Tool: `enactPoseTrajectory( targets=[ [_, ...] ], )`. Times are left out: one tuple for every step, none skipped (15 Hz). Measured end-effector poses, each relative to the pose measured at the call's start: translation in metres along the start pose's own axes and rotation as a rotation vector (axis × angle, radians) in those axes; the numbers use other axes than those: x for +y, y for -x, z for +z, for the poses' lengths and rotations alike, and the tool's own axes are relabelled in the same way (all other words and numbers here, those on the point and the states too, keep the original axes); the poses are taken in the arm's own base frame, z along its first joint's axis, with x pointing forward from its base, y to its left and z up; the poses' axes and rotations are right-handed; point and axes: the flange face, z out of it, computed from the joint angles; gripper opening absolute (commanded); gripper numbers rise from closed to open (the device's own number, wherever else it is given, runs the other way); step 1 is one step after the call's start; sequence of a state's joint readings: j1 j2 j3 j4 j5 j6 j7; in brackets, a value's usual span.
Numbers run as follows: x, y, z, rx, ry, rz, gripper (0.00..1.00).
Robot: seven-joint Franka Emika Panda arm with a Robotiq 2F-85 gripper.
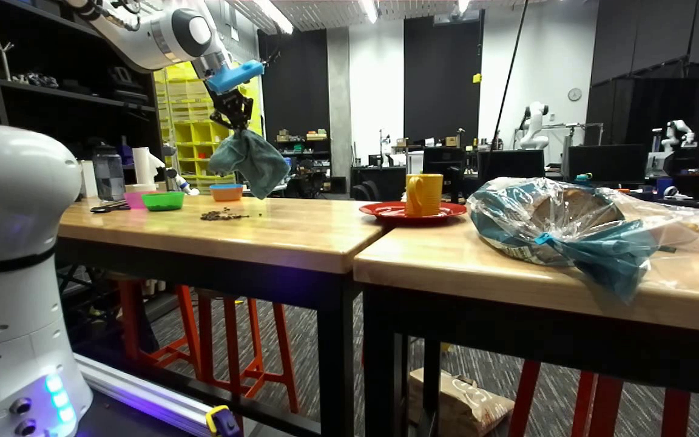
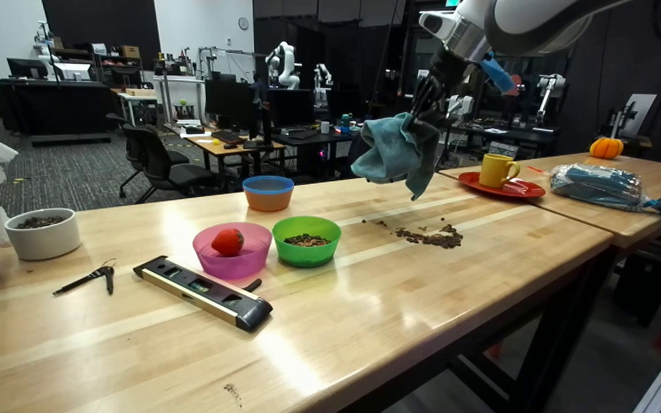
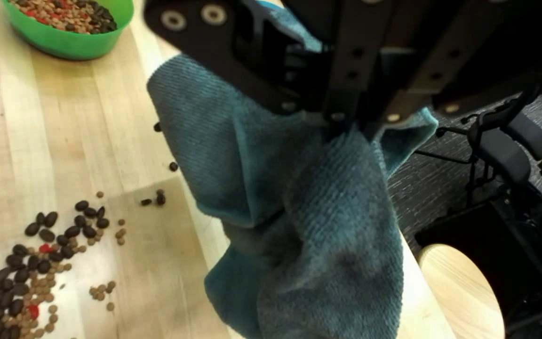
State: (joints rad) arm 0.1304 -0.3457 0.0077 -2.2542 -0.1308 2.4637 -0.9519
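In an exterior view, left of centre, a green bowl corrals small bits. Above and right of centre, the teal cloth hangs folded, apparently because the gripper pinches it only near the top. Lower right, loose bits lie uncontained on the tabletop.

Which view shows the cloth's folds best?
The wrist view: the cloth sits close to the camera, so folds and ribbing stand out, though the end effector hides part of it and the frame crops its bottom. Both exterior views show it smaller, hanging from the end effector.
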Motion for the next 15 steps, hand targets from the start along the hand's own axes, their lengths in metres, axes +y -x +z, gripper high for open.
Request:
enactPoseTrajectory(
  targets=[
    [0.000, -0.003, 0.003, 0.007, 0.003, -0.003, 0.02],
    [-0.001, -0.005, 0.008, 0.012, 0.006, -0.005, 0.02],
    [-0.001, -0.008, 0.013, 0.017, 0.008, -0.007, 0.02],
    [-0.001, -0.011, 0.019, 0.021, 0.008, -0.009, 0.02],
    [-0.001, -0.013, 0.025, 0.024, 0.007, -0.011, 0.02],
    [-0.001, -0.016, 0.031, 0.026, 0.006, -0.013, 0.02],
    [0.000, -0.019, 0.037, 0.028, 0.005, -0.014, 0.02],
    [0.002, -0.022, 0.043, 0.029, 0.003, -0.015, 0.02],
    [0.003, -0.026, 0.050, 0.028, -0.002, -0.016, 0.02],
    [0.004, -0.030, 0.055, 0.028, -0.006, -0.017, 0.02],
    [0.005, -0.034, 0.062, 0.027, -0.011, -0.019, 0.02],
    [0.006, -0.038, 0.068, 0.026, -0.016, -0.021, 0.02],
    [0.007, -0.042, 0.075, 0.025, -0.022, -0.022, 0.02],
    [0.008, -0.046, 0.082, 0.024, -0.027, -0.021, 0.02],
    [0.009, -0.049, 0.088, 0.022, -0.033, -0.019, 0.02]
  ],
)
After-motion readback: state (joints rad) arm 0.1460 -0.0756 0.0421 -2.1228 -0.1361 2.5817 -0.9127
